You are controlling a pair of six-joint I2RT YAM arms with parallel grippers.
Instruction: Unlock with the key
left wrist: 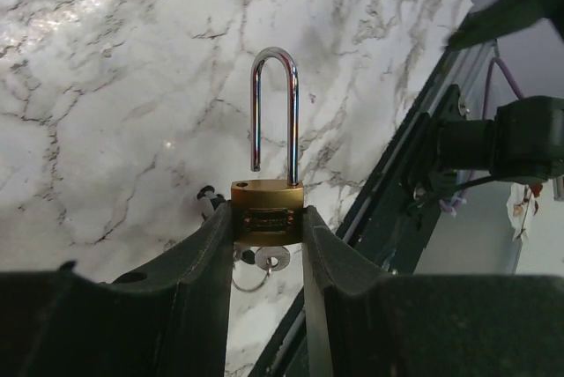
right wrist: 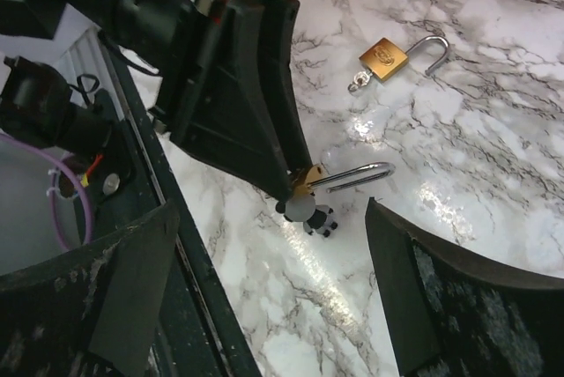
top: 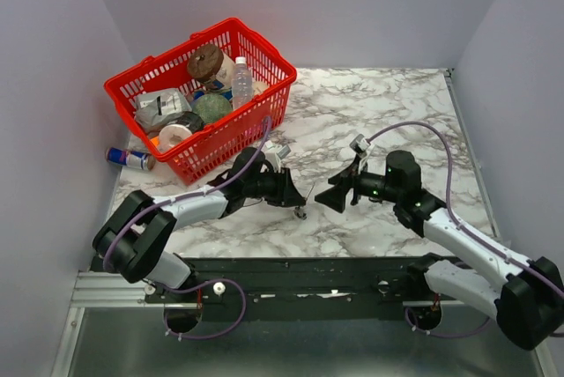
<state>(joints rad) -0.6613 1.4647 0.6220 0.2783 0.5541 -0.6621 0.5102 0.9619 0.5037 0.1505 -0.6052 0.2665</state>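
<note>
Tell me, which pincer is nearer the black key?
Left. The key sits right at the tips of the left pincer, which clamps a padlock; the right pincer faces it, open, across a gap.

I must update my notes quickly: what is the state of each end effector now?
Left end effector: closed on the brass padlock.
Right end effector: open, holding nothing.

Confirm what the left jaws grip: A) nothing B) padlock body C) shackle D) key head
B: in the left wrist view the left jaws press on both brass sides of the padlock, with the shackle standing free above them.
</note>
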